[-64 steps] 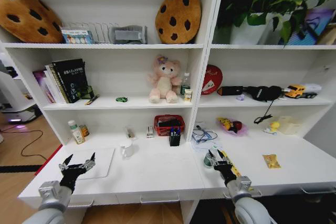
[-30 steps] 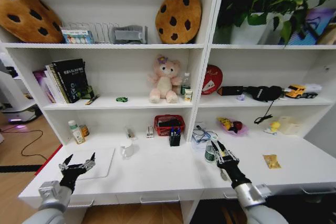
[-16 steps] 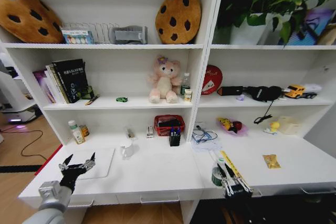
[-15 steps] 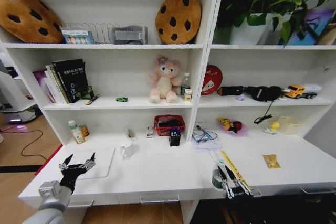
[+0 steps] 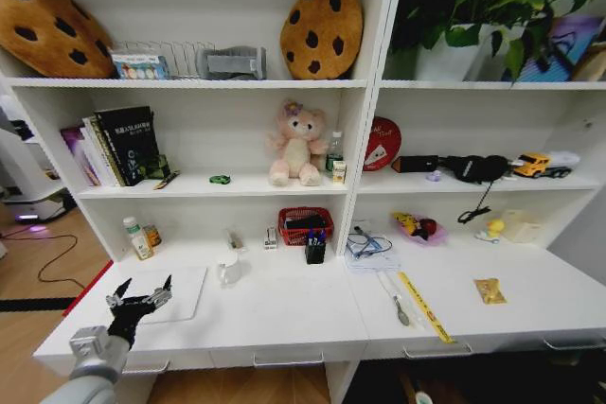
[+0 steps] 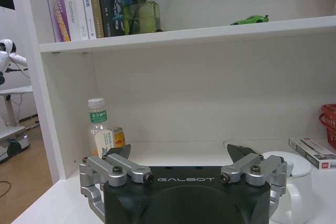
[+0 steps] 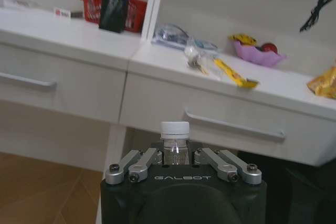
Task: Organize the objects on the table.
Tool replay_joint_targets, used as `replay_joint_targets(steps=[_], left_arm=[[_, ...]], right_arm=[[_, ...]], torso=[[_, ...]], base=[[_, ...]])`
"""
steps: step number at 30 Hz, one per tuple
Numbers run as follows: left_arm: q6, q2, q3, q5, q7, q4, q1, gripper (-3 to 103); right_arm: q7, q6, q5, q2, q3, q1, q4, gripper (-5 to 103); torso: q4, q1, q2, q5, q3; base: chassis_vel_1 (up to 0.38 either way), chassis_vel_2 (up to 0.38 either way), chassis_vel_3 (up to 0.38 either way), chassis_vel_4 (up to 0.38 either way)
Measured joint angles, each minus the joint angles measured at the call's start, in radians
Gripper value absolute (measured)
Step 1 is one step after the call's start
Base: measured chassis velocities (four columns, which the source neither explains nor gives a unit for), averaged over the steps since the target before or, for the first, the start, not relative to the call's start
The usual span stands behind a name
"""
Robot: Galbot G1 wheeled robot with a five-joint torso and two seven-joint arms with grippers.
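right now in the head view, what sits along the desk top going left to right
left hand over the silver laptop → white mug → black pen cup → spoon → yellow ruler → gold snack packet

Leaving open room across the table (image 5: 284, 314) middle and front edge. Crowding the back: black pen cup (image 5: 315, 251), red basket (image 5: 305, 224), white mug (image 5: 228, 269). Lying across the right half: yellow strip (image 5: 424, 307), spoon (image 5: 398, 305), gold packet (image 5: 490, 291). Standing near the left wall: small bottles (image 5: 140, 237).
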Motion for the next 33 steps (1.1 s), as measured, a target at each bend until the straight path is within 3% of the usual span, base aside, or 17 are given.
replay_joint_targets(steps=[3, 11, 16, 22, 27, 33], left_arm=[[0.000, 0.000, 0.000, 0.000, 0.000, 0.000, 0.000, 100], [0.000, 0.000, 0.000, 0.000, 0.000, 0.000, 0.000, 100], [0.000, 0.000, 0.000, 0.000, 0.000, 0.000, 0.000, 100], [0.000, 0.000, 0.000, 0.000, 0.000, 0.000, 0.000, 100], [0.000, 0.000, 0.000, 0.000, 0.000, 0.000, 0.000, 100], [0.000, 0.000, 0.000, 0.000, 0.000, 0.000, 0.000, 100]], right_arm=[[0.000, 0.001, 0.012, 0.000, -0.003, 0.031, -0.056, 22], [-0.020, -0.009, 0.073, -0.015, -0.032, 0.353, -0.477, 22], [-0.032, -0.008, 0.074, -0.012, -0.044, 0.476, -0.595, 22], [-0.038, 0.029, -0.005, 0.058, -0.073, 0.703, -0.803, 22], [-0.027, 0.060, -0.070, 0.101, -0.074, 0.828, -0.882, 22], [-0.005, 0.073, -0.141, 0.137, -0.096, 0.971, -0.983, 22]], torso=[[0.0001, 0.000, 0.000, 0.0000, 0.000], [0.0003, 0.000, 0.000, 0.0004, 0.000], [0.0002, 0.000, 0.000, -0.0002, 0.000], [-0.0005, 0.000, 0.000, 0.0000, 0.000], [0.0008, 0.000, 0.000, -0.0002, 0.000], [0.0001, 0.000, 0.000, -0.0003, 0.000]], base=[[0.000, 0.000, 0.000, 0.000], [0.000, 0.000, 0.000, 0.000], [0.000, 0.000, 0.000, 0.000], [0.000, 0.000, 0.000, 0.000], [0.000, 0.000, 0.000, 0.000], [0.000, 0.000, 0.000, 0.000]])
